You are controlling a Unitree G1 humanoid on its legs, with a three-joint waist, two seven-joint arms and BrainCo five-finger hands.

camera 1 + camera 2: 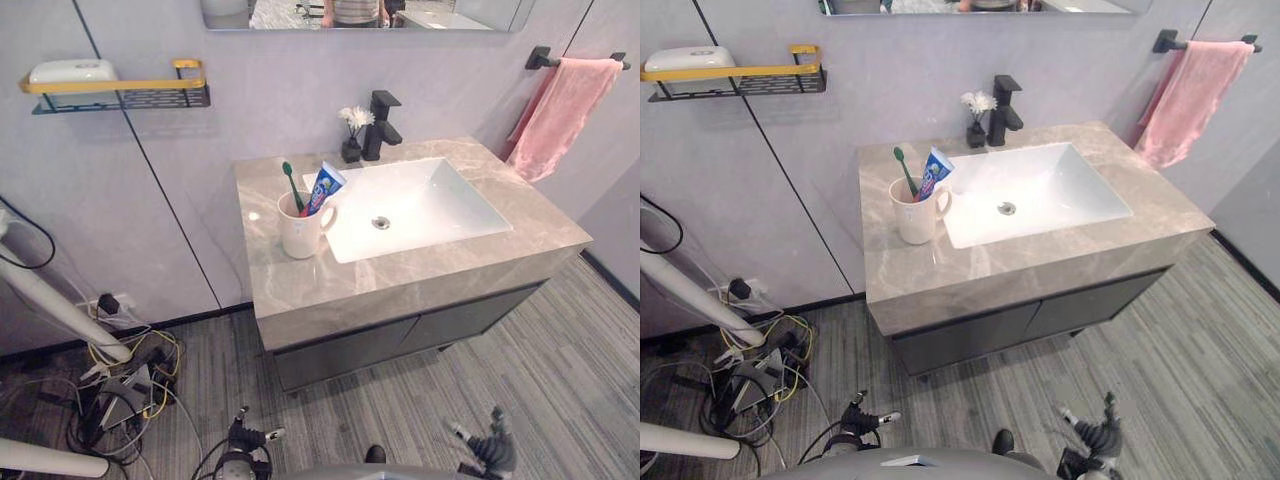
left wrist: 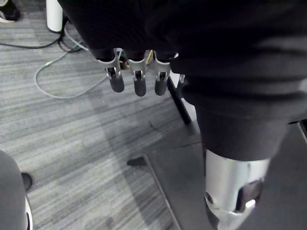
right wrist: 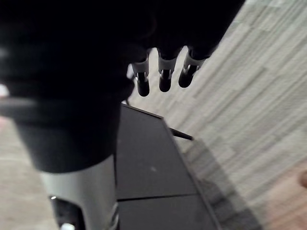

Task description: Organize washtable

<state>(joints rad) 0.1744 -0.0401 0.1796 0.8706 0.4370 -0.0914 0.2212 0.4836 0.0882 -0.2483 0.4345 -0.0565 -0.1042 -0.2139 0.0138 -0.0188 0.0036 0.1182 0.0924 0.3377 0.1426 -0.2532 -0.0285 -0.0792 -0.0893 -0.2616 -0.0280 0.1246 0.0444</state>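
Currently, at the far left, a white soap box (image 1: pixel 72 70) is sitting on the wall shelf (image 1: pixel 120 92). Your left robot hand (image 2: pixel 139 82) is hanging low near the floor, fingers relaxed and holding nothing. On the surface (image 1: pixel 400 275), the cup (image 1: pixel 300 232) is standing just left of the sink (image 1: pixel 420 205), carrying the toothbrush (image 1: pixel 291 183) and toothpaste (image 1: pixel 323 186). A flower vase (image 1: pixel 353 135) and the faucet (image 1: pixel 380 125) are standing at the far edge. Your right robot hand (image 3: pixel 164 79) is hanging low too, loose and empty. A pink towel (image 1: pixel 562 115) is hanging far right. With the items gathered in the cup, the tidying is looking largely complete.

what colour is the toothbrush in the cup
Green, standing in the cream cup; the toothbrush shows best in the left eye view.
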